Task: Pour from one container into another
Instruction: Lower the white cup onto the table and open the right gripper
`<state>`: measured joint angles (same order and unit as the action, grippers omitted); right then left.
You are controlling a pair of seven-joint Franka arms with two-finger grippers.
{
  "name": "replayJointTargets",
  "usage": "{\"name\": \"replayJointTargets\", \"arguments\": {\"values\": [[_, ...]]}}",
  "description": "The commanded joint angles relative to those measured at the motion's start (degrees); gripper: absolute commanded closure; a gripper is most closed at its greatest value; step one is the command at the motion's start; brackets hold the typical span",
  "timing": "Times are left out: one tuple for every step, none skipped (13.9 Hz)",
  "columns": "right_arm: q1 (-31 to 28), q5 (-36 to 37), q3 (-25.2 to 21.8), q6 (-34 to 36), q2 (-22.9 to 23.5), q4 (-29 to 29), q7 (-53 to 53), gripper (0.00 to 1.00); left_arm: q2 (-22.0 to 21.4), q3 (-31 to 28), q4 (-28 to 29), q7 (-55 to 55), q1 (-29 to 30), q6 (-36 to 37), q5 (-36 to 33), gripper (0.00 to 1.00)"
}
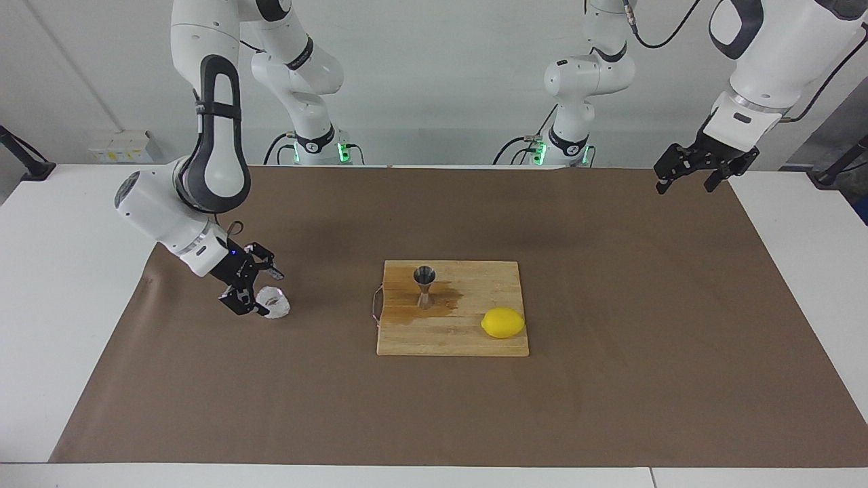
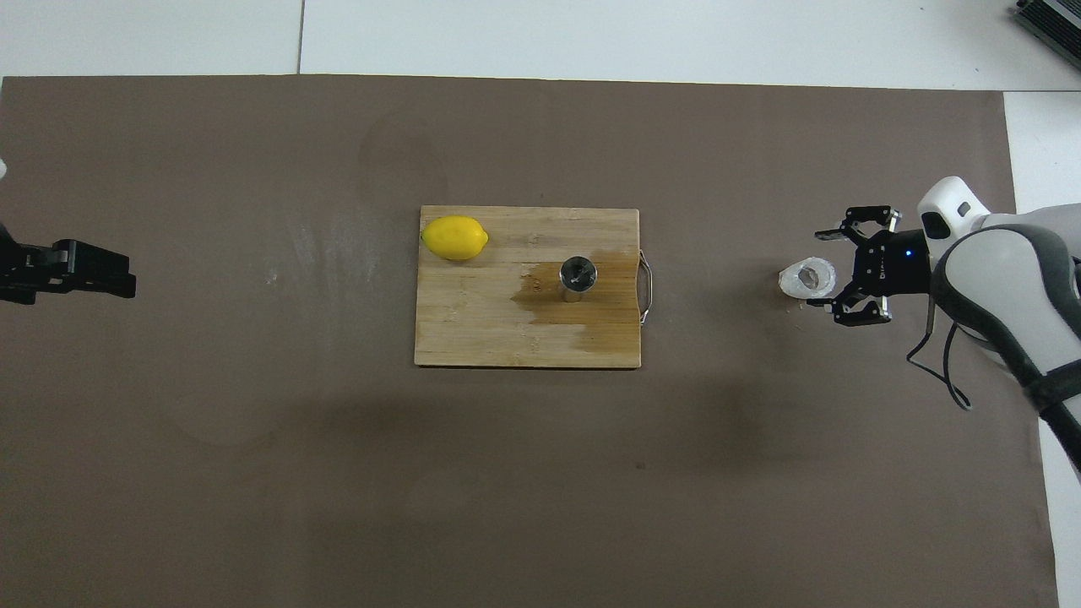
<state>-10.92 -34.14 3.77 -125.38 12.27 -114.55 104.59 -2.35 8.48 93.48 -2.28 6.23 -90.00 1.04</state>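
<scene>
The right end effector (image 1: 256, 290) is hovering low over the brown paper mat (image 1: 610, 379) toward the right arm's end of the tabletop (image 1: 41, 285), its fingers spread wide and gripping nothing. In the overhead view this end effector (image 2: 832, 271) is pointing at the faceted glass cup (image 2: 807, 279), with the cup sitting just off its fingertips rather than between them. The faceted glass cup (image 1: 274, 302) is resting on the mat on its own; whether a fingertip is touching its wall cannot be told.

Toward the middle of the mat, a wooden cutting board (image 1: 468, 342) is lying flat, with a thin metal handle (image 1: 375, 306) on the edge facing the right arm's end. The steel jigger (image 1: 424, 286) is standing upright on the board, close to that handle edge, well apart from the cup. A dark wet stain (image 1: 444, 303) is spreading across the wood around the jigger's base. A yellow lemon (image 1: 503, 322) is lying on the board, farther from the robots than the jigger and toward the left arm's end.

The left end effector (image 1: 688, 179) is waiting in the air over the mat's edge at the left arm's end of the tabletop, its fingers parted and holding nothing. From overhead, this end effector (image 2: 89, 270) is showing at the mat's edge.
</scene>
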Motion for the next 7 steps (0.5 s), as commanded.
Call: {"name": "replayJointTargets", "arguments": {"values": [[-0.4, 5.5, 0.2, 0.8, -1.5, -0.9, -15.1, 0.0, -1.5, 0.3, 1.5, 0.8, 0.7, 0.4, 0.7, 0.0], [0.5, 8.9, 0.2, 0.6, -1.5, -0.9, -20.6, 0.0, -1.6, 0.3, 1.4, 0.8, 0.7, 0.4, 0.7, 0.0], [2.6, 15.0, 0.0, 0.1, -1.5, -0.9, -26.8, 0.0, -1.5, 0.3, 1.4, 0.8, 0.7, 0.4, 0.7, 0.0], [3.4, 20.1, 0.0, 0.7, -1.6, -0.9, -35.3, 0.0, -1.5, 0.3, 1.4, 0.8, 0.7, 0.4, 0.7, 0.0], [3.6, 24.0, 0.2, 1.2, -2.1, -0.9, -42.5, 0.0, -1.6, 0.3, 1.5, 0.8, 0.7, 0.4, 0.7, 0.0], [4.0, 26.7, 0.3, 2.2, -2.3, -0.9, -48.6, 0.0, -1.5, 0.3, 1.5, 0.8, 0.7, 0.4, 0.7, 0.0], [4.9, 28.9, 0.1, 3.6, -2.5, -0.3, -54.0, 0.0, -1.5, 0.3, 1.5, 0.8, 0.7, 0.4, 0.7, 0.0]]}}
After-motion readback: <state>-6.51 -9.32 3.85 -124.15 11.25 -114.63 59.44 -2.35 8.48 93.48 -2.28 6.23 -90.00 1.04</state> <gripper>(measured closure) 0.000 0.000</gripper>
